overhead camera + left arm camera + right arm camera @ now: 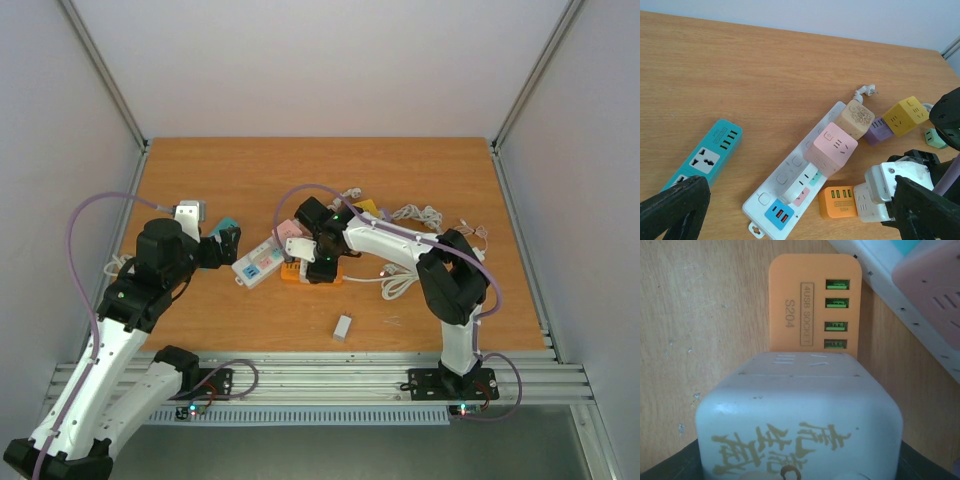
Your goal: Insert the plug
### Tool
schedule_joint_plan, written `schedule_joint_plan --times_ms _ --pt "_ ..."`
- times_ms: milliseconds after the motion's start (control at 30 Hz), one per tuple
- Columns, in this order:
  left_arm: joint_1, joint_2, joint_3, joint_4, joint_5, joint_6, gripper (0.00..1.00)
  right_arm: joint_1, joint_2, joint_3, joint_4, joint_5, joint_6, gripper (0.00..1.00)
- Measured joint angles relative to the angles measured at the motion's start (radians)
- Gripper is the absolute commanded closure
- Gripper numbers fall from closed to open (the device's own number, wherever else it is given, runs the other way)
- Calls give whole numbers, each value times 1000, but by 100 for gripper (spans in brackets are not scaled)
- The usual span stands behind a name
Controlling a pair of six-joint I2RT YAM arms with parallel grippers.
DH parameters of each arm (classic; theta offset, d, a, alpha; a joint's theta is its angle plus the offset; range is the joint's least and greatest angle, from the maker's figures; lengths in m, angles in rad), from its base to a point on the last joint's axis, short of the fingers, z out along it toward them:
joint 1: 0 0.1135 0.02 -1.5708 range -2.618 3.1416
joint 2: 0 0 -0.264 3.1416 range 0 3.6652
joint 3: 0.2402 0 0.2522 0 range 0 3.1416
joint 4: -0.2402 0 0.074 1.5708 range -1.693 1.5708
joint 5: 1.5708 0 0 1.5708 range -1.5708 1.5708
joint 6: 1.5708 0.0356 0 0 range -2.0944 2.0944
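My right gripper [318, 258] is shut on a white plug block [800, 425] with gold characters. The plug sits flush against a white socket cube [799, 363] joined to an orange USB socket cube [812, 310]. In the left wrist view the plug [900, 177], white cube [867, 202] and orange cube [840, 202] lie right of a long white power strip [790, 185]. My left gripper [795, 215] is wide open and empty above the teal power strip, also seen in the top view [228, 243].
A pink cube [832, 147] sits on the white strip. A teal power strip [707, 157] lies to the left. Tan [855, 117], purple [877, 131] and yellow [905, 115] cubes lie behind. White cables [410, 215] and a small white block [343, 327] lie on the table.
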Motion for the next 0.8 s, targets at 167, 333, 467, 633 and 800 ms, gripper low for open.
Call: schedule_joint_plan --times_ms 167,333,467,633,800 --pt "0 0 0 0 -2 0 1 3 12 17 -14 8 6 68" --pt "0 0 0 0 -2 0 1 3 64 97 -99 4 10 74" --pt "0 0 0 0 -10 0 1 2 86 134 -138 -9 16 69" --pt "0 0 0 -1 -12 0 1 -3 99 159 -162 -21 29 51" --pt "0 0 0 -1 -14 0 1 -7 81 164 -157 -34 42 9"
